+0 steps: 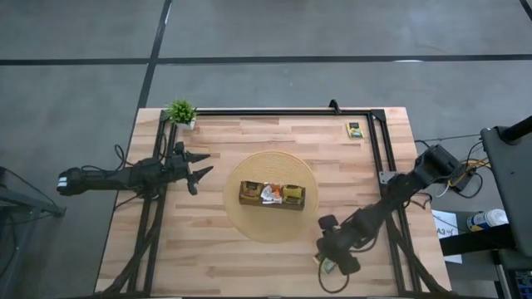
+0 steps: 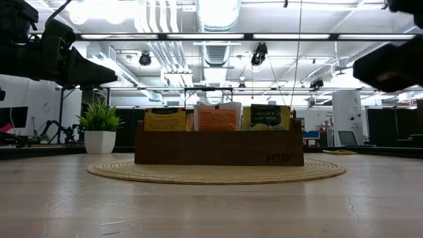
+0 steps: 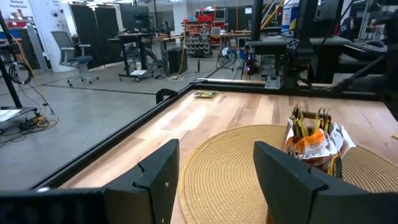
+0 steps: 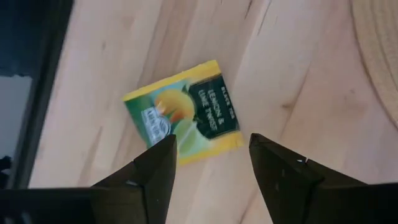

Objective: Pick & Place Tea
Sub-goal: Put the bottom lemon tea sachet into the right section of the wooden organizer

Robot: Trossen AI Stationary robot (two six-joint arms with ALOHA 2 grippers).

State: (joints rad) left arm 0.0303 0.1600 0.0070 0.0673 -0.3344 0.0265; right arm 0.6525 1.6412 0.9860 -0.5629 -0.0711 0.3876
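Item one, right gripper [image 1: 332,267]: I have this arm folded in from the table's right edge, wrist bent down, hovering near the front edge, off the mat [image 1: 249,220] toward the front right. Its fingers [image 4: 155,168] stand apart, released, holding nothing, and straddle the near edge of a flat sachet [image 4: 183,112] without touching it. Item two, that sachet: square paper packet, dark green with a yellow border and a lemon picture, lying flat and skewed on the bare wood just beyond the mat's rim. Item three, left gripper [image 1: 202,164]: I see this arm stretched level from the left edge, held above the table just left of the mat, its fingers [image 3: 158,180] spread, released and empty, pointing toward the tray [image 1: 273,202]. Item four, tray: long brown wooden box at the mat's centre, holding sachets upright, a yellow-orange one [image 2: 165,119] at one end, a white-and-orange one [image 2: 217,118] in the middle, a green-and-yellow one [image 2: 266,118] at the other end. Item five, spare sachet [image 1: 355,129]: flat on the wood, well beyond the mat near the far right corner. Item six, plant [image 1: 181,112]: small white pot, far left corner.
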